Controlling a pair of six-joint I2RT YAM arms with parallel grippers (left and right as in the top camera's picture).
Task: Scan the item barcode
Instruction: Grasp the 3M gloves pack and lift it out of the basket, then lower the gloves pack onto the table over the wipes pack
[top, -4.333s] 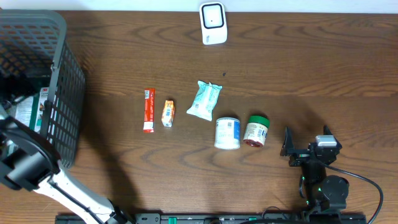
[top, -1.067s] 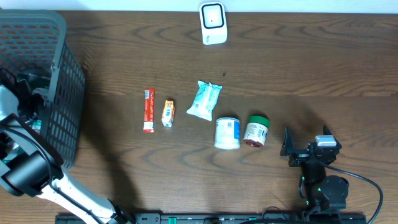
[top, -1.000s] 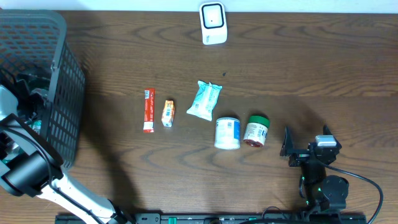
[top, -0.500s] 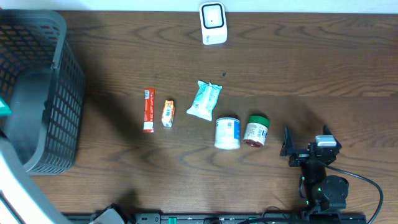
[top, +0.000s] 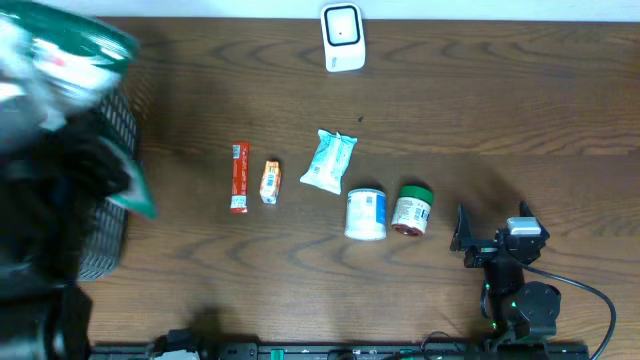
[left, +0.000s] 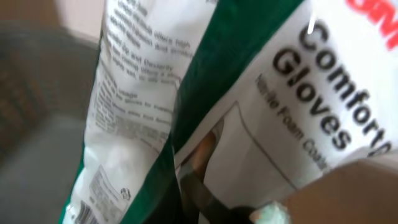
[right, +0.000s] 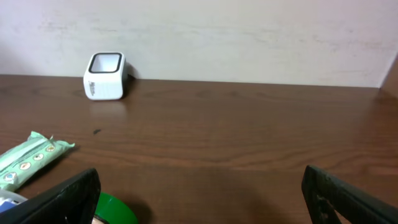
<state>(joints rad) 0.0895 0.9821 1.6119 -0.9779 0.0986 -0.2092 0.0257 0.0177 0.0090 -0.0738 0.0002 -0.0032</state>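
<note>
Over the dark wooden counter, upper left, we see the glove packet held high and blurred above the basket, our left tool clenched on it. The scanner stands top centre. Lower right, our right tool rests, jaws spread wide.

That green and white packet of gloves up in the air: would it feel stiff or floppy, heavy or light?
Probably floppy: the packet of gloves is a thin printed bag, creased and folded in the left wrist view. Likely light for its size, since the label names foam-coated gloves. The smooth film may be slippery.
</note>
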